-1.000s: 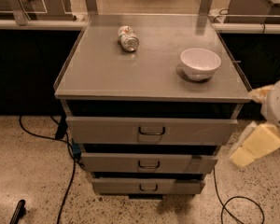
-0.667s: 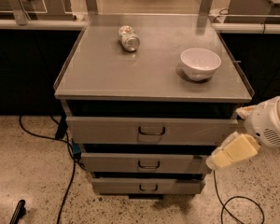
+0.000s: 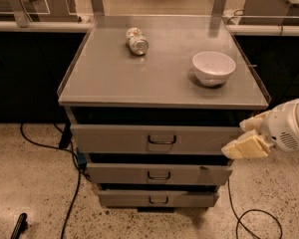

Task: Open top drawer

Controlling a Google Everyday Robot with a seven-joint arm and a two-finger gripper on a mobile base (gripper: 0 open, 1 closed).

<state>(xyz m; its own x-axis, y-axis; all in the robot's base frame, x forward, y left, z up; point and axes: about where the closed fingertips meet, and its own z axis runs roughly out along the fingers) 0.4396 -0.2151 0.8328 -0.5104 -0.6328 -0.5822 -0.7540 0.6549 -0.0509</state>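
Looking down on a grey cabinet and finding the top drawer [image 3: 114,139] directly under the worktop [image 3: 139,83], above two narrower drawers [image 3: 189,174], with a dark loop handle [image 3: 162,140] at the centre of its flat front. Spotting the end effector [image 3: 234,139] hovering by that drawer's right end, well apart from the handle, with cream fingers [image 3: 246,147] spread and grasping nothing. Noting a can [image 3: 137,40] lying on its side toward the back of the worktop and a white bowl [image 3: 214,67] standing upright near the right edge. Seeing black cables [image 3: 72,193] trailing over the speckled floor [image 3: 35,183].
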